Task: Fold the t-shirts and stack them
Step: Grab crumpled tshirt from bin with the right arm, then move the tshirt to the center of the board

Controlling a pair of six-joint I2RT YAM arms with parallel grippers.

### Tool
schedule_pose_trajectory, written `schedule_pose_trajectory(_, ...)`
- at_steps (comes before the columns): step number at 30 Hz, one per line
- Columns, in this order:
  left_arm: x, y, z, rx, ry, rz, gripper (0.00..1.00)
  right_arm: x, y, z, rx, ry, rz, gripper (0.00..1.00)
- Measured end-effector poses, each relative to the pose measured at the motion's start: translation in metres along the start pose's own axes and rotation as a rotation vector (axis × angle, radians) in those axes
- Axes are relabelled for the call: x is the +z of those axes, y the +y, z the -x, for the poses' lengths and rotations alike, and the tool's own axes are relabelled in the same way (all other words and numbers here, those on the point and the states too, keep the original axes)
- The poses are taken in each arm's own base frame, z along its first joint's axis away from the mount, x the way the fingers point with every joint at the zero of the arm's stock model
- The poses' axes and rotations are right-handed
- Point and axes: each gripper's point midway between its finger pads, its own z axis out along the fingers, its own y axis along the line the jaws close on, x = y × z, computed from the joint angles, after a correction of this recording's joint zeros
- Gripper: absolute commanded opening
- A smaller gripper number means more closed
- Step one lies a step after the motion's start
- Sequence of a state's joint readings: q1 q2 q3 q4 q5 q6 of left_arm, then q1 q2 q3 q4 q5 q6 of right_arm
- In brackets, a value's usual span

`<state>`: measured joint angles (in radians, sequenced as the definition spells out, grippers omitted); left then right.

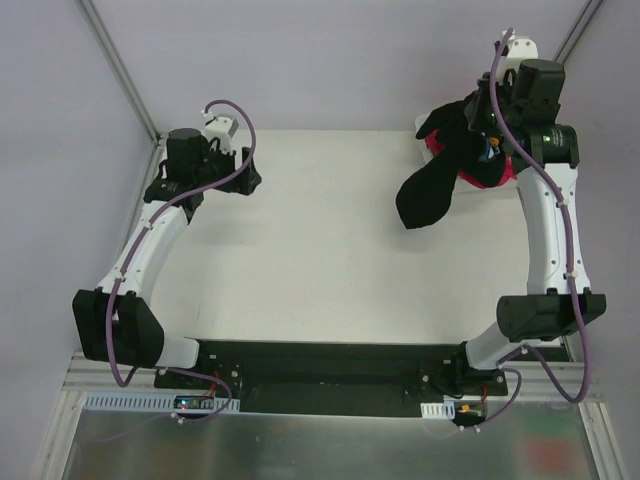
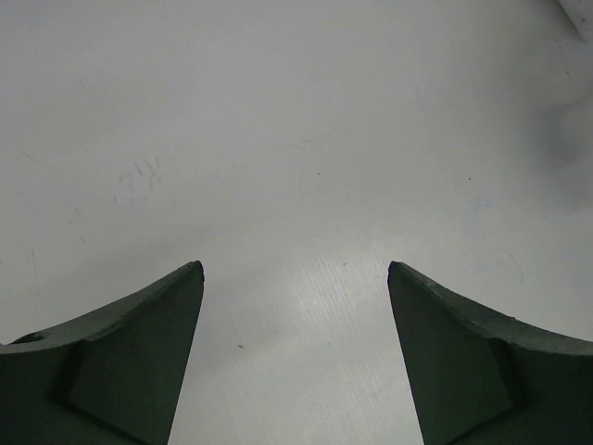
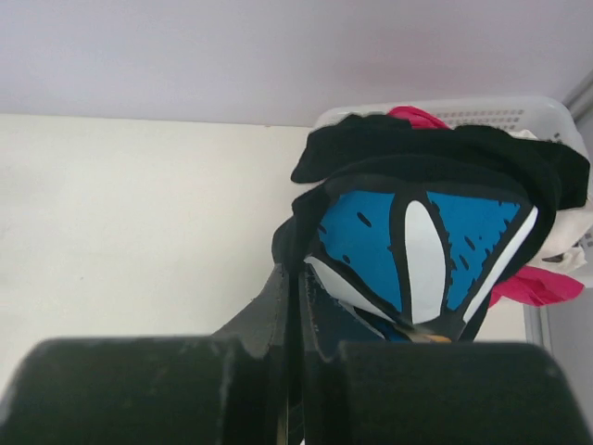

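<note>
Because the black daisy-print t-shirt (image 3: 371, 232), clamped in the closed right gripper (image 3: 293, 287) over the far-right corner of the worktop (image 1: 320, 250), hangs limp and light, carry it to the middle of the worktop with the right gripper.

Matte white surface (image 1: 320, 250), faint scuffs (image 2: 139, 176) up close. Pale lavender walls (image 1: 320, 60) on 3 sides, 2 metal corner posts (image 1: 118, 65). Black base plate (image 1: 330, 365) along near edge, brushed metal panel (image 1: 320, 445) below. Soft, even light.
</note>
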<state>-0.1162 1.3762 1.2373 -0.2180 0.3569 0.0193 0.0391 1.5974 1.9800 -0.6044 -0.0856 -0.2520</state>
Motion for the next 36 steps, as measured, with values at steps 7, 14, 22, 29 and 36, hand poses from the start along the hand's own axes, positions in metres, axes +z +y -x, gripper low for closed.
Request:
schedule_pose_trajectory(7,0.002,-0.006,-0.003,0.006,0.009,-0.014,0.8,-0.038,0.064,0.002,-0.1,0.021,0.079,0.01)
schedule_pose_trajectory(14,0.003,-0.009,-0.008,0.009,0.02,-0.014,0.8,-0.07,0.129,-0.006,-0.204,0.03,0.212,0.01)
schedule_pose_trajectory(22,0.0,-0.015,-0.009,0.038,0.017,-0.013,0.8,-0.105,0.137,0.021,-0.201,-0.045,0.252,0.01)
schedule_pose_trajectory(29,-0.001,-0.017,-0.008,0.049,0.013,-0.003,0.8,-0.113,0.135,0.015,-0.196,-0.037,0.254,0.03)
schedule_pose_trajectory(36,-0.001,-0.019,-0.008,0.053,0.013,-0.006,0.8,-0.085,0.158,-0.053,-0.253,0.156,0.282,0.03)
